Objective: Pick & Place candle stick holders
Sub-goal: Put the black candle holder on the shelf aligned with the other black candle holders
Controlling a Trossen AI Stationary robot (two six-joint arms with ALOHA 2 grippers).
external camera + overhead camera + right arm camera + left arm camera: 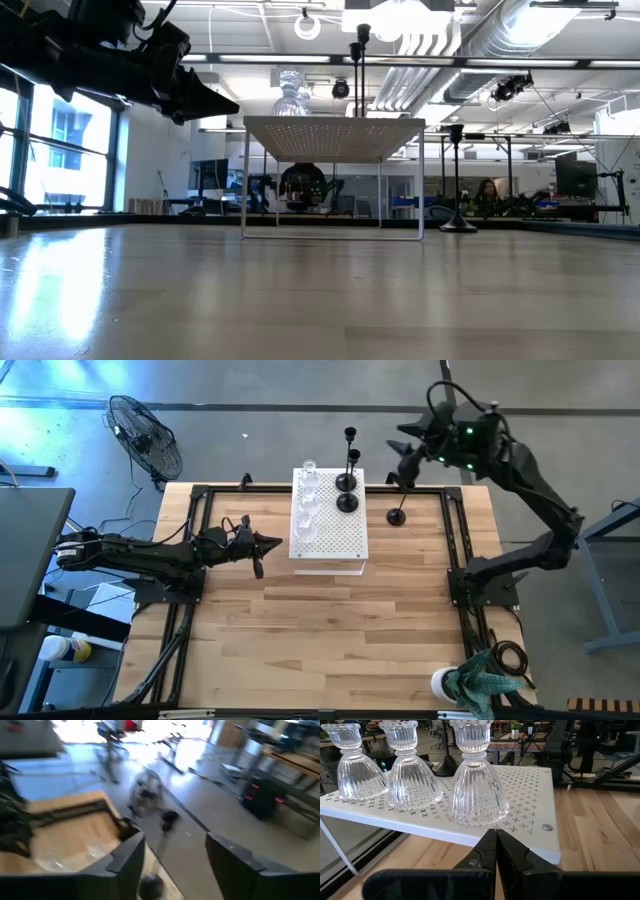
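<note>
While three clear ribbed glass candle stick holders (476, 785) and two black thin-stemmed ones (347, 482) stand on the white perforated board (335, 540), we judge one black holder (397, 512) remains on the wooden table (320, 630), beneath our right gripper (405, 455), jaws spread; left gripper (258, 550) waits pressed together beside the board.

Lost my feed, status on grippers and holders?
Left gripper shut, empty, beside white board. Right gripper jaws open above black holder on table. Glass holders on board. Nothing blocking.

Dark jointed arms, green lights, black cables
</note>
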